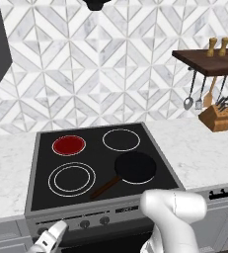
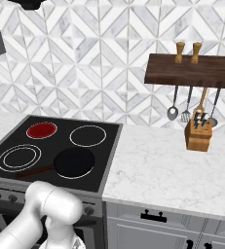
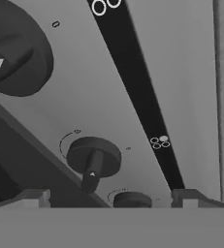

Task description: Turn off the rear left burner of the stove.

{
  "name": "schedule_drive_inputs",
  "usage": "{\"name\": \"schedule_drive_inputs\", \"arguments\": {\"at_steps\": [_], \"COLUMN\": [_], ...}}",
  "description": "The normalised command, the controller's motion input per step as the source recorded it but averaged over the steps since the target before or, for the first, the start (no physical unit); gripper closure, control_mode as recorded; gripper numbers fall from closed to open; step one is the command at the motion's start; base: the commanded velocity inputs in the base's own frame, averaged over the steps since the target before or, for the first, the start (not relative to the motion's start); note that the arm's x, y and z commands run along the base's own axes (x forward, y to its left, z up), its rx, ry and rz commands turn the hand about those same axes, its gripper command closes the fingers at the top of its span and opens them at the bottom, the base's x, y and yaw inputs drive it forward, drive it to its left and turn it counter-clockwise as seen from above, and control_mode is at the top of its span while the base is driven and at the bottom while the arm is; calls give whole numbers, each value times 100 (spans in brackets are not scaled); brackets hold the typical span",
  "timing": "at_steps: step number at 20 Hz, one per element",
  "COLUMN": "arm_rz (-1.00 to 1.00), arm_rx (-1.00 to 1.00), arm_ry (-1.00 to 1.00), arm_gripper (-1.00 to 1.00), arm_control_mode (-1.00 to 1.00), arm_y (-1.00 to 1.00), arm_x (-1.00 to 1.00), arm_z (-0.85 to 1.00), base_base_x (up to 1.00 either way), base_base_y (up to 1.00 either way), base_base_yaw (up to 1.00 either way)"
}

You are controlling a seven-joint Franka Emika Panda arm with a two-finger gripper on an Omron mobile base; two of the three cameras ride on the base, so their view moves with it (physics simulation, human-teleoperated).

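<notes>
A: So, from the camera on the left, where is the hot ring?

B: The rear left burner (image 1: 69,145) glows solid red at the back left corner of the stove (image 1: 39,188). A black pan (image 1: 135,167) sits on the front right ring, its brown handle pointing toward the front edge. Below the glass, the gripper (image 1: 50,239) is down by the left end of the knob panel.

A: And from the right side?

B: The red burner (image 2: 41,130) lies at the far left of the stove (image 2: 110,160), the pan (image 2: 74,162) nearer the front. A knife block (image 2: 198,134) stands on the counter (image 2: 162,170) well to the right of the stove, under a wooden shelf (image 2: 192,70).

A: What does the hand camera see?

B: The grey front panel of the stove (image 3: 181,72) up close, at a tilt. A middle knob (image 3: 94,159) sits between the two fingertips (image 3: 33,197), with a larger knob (image 3: 14,53) toward the upper left and a third knob (image 3: 132,199) low down.

A: Open or closed?

B: The fingertips stand wide apart, touching nothing, though which knob they face I can't tell for sure.
</notes>
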Motion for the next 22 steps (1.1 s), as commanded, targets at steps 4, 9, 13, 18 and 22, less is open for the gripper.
{"name": "schedule_drive_inputs", "arguments": {"at_steps": [4,9,13,18,22], "arm_rz": [0,0,0,0,0], "arm_rx": [0,0,0,0,0], "arm_ry": [-1,-2,-1,-3,-2], "arm_gripper": [-100,-100,-100,-100,-100], "arm_control_mode": [-100,-100,-100,-100,-100], "arm_y": [-2,-1,0,0,0], "arm_x": [13,22,18,2,4], "arm_z": [-10,-4,-13,-17,-8], "base_base_x": [0,0,0,0,0], "base_base_y": [0,0,0,0,0], "base_base_yaw": [0,0,0,0,0]}}
